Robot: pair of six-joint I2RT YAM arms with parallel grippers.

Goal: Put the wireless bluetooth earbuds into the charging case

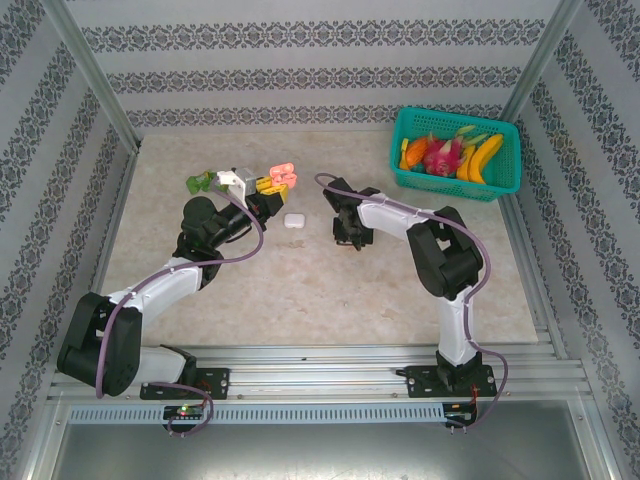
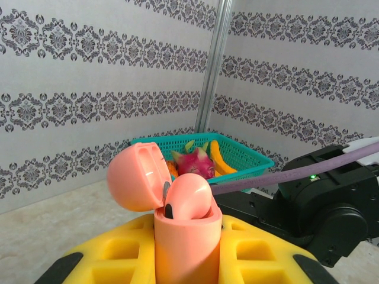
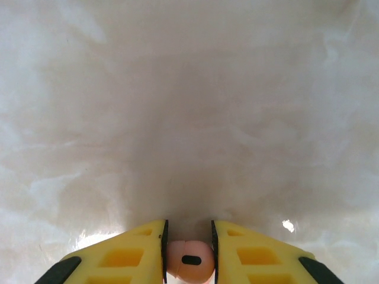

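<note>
Pink and tiny, the earbud (image 3: 189,259) looks light and slippery, so the right gripper (image 3: 188,225) pinches its round head. The left gripper (image 2: 188,228) squeezes the open charging case (image 2: 188,198).

Damask-striped walls (image 1: 300,60) enclose a pale, seemingly marbled tabletop (image 1: 330,290).
</note>
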